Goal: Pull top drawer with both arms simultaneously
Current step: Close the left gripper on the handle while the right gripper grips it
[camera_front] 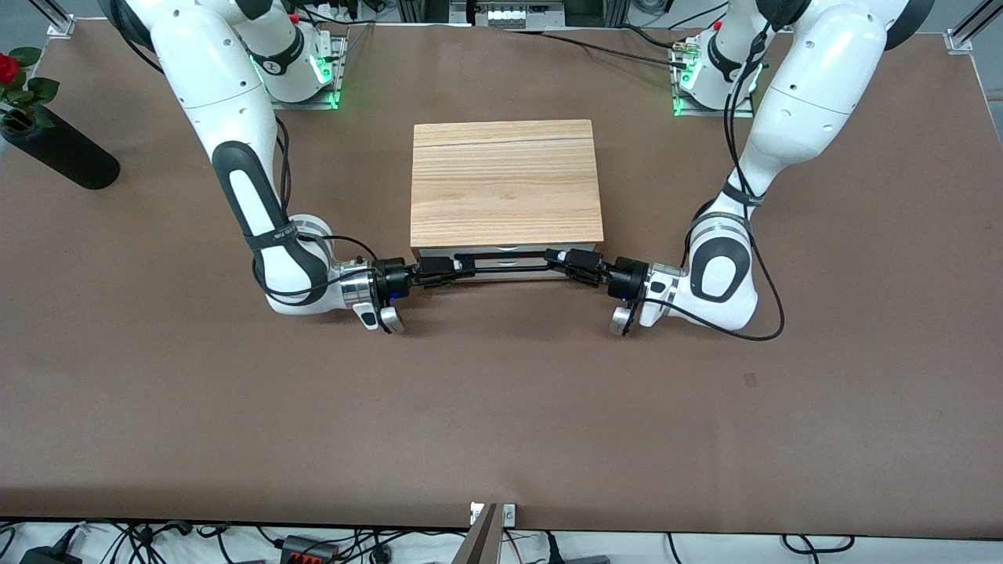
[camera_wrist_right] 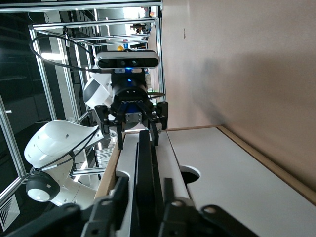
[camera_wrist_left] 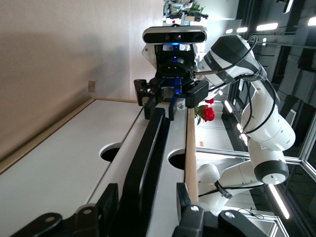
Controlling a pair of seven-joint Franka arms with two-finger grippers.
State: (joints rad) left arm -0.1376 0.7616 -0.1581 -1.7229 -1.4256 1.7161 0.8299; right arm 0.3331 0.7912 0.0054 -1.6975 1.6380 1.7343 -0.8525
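Note:
The top drawer's white front (camera_front: 501,252) sits just under the top of the light-wood cabinet (camera_front: 505,184), with its long black bar handle (camera_front: 509,269) in front. My right gripper (camera_front: 462,266) is at the handle's end toward the right arm, and my left gripper (camera_front: 558,258) is at the other end. In the left wrist view my left gripper (camera_wrist_left: 146,195) is open, its fingers either side of the handle (camera_wrist_left: 148,158). In the right wrist view my right gripper (camera_wrist_right: 144,190) is open round the handle (camera_wrist_right: 145,158) with small gaps.
A black vase with a red rose (camera_front: 55,149) lies near the table edge at the right arm's end. A second white panel (camera_wrist_left: 64,163) sits below the top drawer's front. Black cables trail from both arms onto the brown table (camera_front: 501,407).

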